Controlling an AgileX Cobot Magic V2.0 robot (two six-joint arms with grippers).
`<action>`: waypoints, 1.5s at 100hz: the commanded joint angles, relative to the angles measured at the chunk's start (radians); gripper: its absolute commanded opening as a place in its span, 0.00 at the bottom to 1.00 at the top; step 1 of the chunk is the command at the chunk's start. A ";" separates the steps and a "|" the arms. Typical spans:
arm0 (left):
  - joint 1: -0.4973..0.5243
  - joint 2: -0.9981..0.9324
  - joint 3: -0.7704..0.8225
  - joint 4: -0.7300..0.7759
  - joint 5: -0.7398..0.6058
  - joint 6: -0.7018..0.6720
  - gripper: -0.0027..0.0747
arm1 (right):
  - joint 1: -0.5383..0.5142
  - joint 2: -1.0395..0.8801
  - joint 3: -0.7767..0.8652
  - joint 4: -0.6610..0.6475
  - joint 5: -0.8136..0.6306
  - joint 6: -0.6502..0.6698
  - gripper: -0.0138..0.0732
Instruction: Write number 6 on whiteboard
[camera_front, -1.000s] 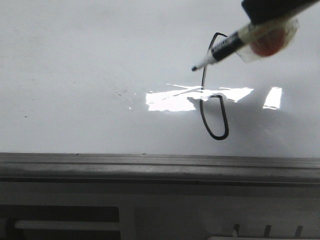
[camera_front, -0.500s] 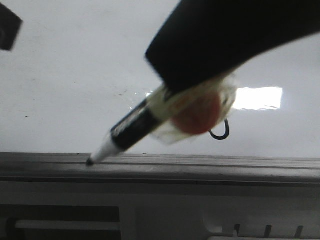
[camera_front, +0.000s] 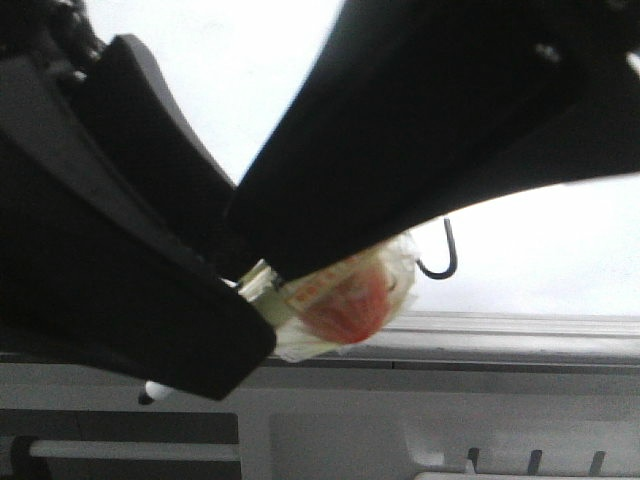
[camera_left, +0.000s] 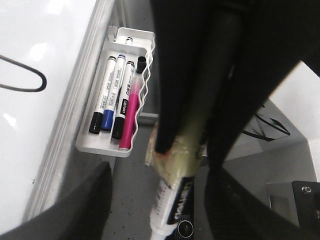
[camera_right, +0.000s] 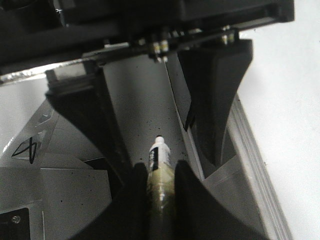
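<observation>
The number 6 is mostly hidden; only the base of its loop (camera_front: 440, 265) shows on the whiteboard (camera_front: 560, 250), and part of the loop (camera_left: 27, 80) shows in the left wrist view. My right gripper (camera_front: 345, 285) is shut on a black-and-white marker (camera_right: 159, 159) wrapped in tape with a red ball (camera_front: 345, 300), held off the board past its grey front edge. My left gripper (camera_front: 240, 275) is open, its fingers (camera_left: 75, 210) either side of the marker's front end (camera_left: 172, 200), apart from it. The marker tip (camera_front: 150, 392) pokes out below.
A white tray (camera_left: 90, 145) holding black, blue and pink markers (camera_left: 129, 112) sits beside the board's grey frame (camera_left: 75, 110). The left gripper's open fingers (camera_right: 215, 100) fill the space ahead of the right gripper. Grey surface lies under both.
The right gripper carried the marker from above the 6 down and left, off the board's front edge and close to the camera. The left gripper came in, open around the marker.
</observation>
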 joint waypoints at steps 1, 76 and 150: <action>-0.009 -0.001 -0.036 -0.064 -0.022 0.000 0.47 | 0.001 -0.015 -0.040 0.027 -0.064 -0.004 0.11; -0.009 0.009 -0.036 -0.080 0.016 0.000 0.01 | -0.026 -0.041 -0.041 0.039 -0.088 -0.004 0.34; -0.017 0.044 -0.006 -0.543 -0.774 -0.187 0.01 | -0.309 -0.401 -0.018 0.039 -0.047 -0.002 0.09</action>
